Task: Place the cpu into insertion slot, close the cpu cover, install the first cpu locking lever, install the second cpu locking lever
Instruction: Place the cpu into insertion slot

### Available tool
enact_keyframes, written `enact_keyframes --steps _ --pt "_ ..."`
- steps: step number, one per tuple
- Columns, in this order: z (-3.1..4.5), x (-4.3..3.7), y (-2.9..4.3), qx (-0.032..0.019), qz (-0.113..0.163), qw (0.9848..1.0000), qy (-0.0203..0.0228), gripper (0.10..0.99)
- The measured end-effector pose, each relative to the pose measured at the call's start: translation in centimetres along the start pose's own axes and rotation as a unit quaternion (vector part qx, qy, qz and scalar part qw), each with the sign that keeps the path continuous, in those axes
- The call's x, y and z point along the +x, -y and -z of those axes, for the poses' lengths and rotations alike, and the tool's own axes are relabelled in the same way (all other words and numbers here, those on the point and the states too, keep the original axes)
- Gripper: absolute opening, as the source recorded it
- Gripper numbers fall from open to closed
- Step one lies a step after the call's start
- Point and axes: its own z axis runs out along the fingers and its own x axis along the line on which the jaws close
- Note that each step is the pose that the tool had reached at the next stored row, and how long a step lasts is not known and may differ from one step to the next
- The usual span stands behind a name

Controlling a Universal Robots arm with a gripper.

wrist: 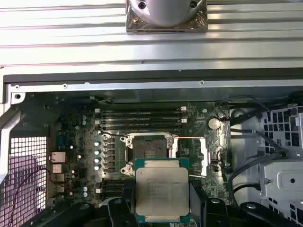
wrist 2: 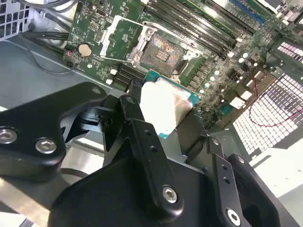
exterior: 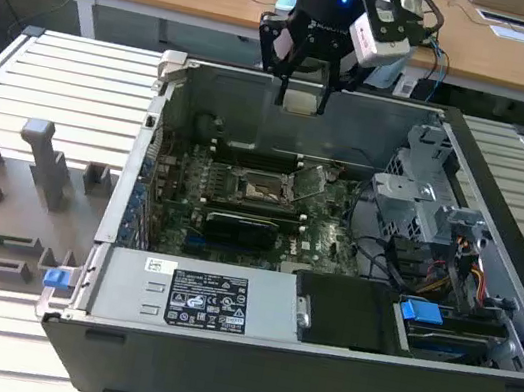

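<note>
One cpu (wrist: 162, 191) is pinched flat between the two fingers (wrist 2: 130, 111) of the gripper (exterior: 300, 99), one finger on each side. In the exterior view it hangs high at 12 o'clock from the slot (exterior: 263, 188), well apart from it. The slot is bare and dark. Its cover (wrist: 190, 150) stands flipped open just beside it. Green board (exterior: 327, 233) lies all around, inside the big case (exterior: 331, 381).

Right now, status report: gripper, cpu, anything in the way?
Gripper jaws shut on the cpu, above the case. Insertion slot bare, cpu cover open. Nothing seen blocking it.
</note>
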Motion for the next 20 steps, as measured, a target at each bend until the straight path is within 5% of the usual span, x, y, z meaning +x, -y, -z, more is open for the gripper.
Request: enact_keyframes --steps 5,20 --pt "-0.86 -0.02 0.07 0.0001 0.0 1.0 -0.0003 0.541" --pt "-1.84 -0.04 0.16 0.0002 0.0 1.0 -0.0003 0.541"
